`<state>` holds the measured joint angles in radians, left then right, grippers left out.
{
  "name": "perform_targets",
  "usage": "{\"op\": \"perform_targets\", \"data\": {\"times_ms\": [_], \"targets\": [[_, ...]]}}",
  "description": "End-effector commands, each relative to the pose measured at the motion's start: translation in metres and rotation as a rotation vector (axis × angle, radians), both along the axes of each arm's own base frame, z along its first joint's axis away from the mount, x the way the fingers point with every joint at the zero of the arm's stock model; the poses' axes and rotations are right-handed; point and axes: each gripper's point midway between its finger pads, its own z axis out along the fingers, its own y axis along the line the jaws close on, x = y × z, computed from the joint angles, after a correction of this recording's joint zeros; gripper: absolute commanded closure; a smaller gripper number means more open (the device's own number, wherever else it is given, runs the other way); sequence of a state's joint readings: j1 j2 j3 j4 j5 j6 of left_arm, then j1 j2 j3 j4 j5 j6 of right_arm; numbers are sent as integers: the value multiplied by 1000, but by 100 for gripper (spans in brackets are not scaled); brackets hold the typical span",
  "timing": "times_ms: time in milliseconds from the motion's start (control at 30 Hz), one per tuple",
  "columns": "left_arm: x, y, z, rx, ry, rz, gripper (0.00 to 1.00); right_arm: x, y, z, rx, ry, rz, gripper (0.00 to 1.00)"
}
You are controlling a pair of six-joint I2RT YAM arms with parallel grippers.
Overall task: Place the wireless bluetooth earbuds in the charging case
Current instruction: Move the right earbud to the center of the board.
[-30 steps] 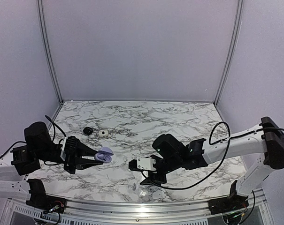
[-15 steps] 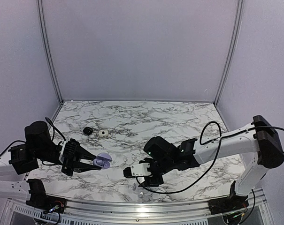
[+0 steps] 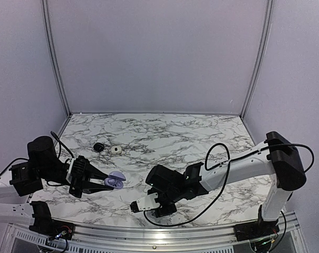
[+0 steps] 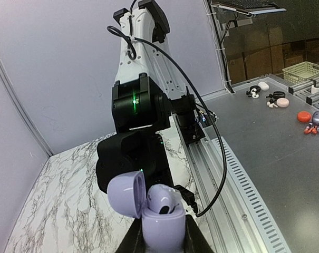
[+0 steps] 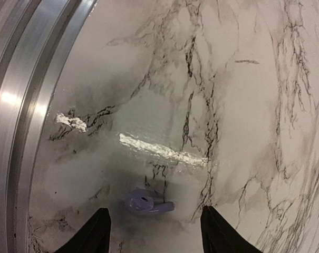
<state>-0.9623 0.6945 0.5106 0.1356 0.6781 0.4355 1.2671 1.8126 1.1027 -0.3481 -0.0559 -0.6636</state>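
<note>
Lilac charging case [image 3: 116,180]: pinched low on its sides by your left gripper [image 3: 105,182], whose fingers are pressed tight against it. The lid is swung open and the case stands upright in the left wrist view.
Case interior: a rounded lilac form with a dark spot sits in the body. You cannot tell from this angle whether that is a seated bud or an empty socket.
Left fingers: only the tips show, cut off by the bottom edge of the wrist view.
Lilac earbud [image 5: 147,202]: lies on the marble table [image 3: 201,137], to the right of the case and nearer the front edge, well apart from it.
Right gripper [image 5: 158,232]: claw spread, low over the marble, with one fingertip on either side of the earbud and neither touching it. Only the two tips are in its wrist view.
Top view: the right gripper's body covers the earbud, so you will not find it there.
Black item [image 3: 98,147] and white item [image 3: 116,150]: beyond the case toward the back wall, close together. Both are too small to tell bud from case.
Metal rail [image 5: 17,105]: just beside the earbud, on the side away from the case.
</note>
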Motion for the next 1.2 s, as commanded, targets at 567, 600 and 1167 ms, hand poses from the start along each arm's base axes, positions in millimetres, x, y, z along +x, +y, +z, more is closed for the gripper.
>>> {"op": "perform_targets", "data": {"times_ms": [567, 600, 1167], "targets": [[2, 5, 12, -35, -15, 37, 100, 65, 40, -6, -80, -26, -230, 54], [3, 4, 12, -34, -14, 43, 100, 66, 41, -2, -87, -16, -240, 54], [7, 4, 13, -47, -5, 63, 100, 51, 40, 12, -322, 228, -452, 58]]}}
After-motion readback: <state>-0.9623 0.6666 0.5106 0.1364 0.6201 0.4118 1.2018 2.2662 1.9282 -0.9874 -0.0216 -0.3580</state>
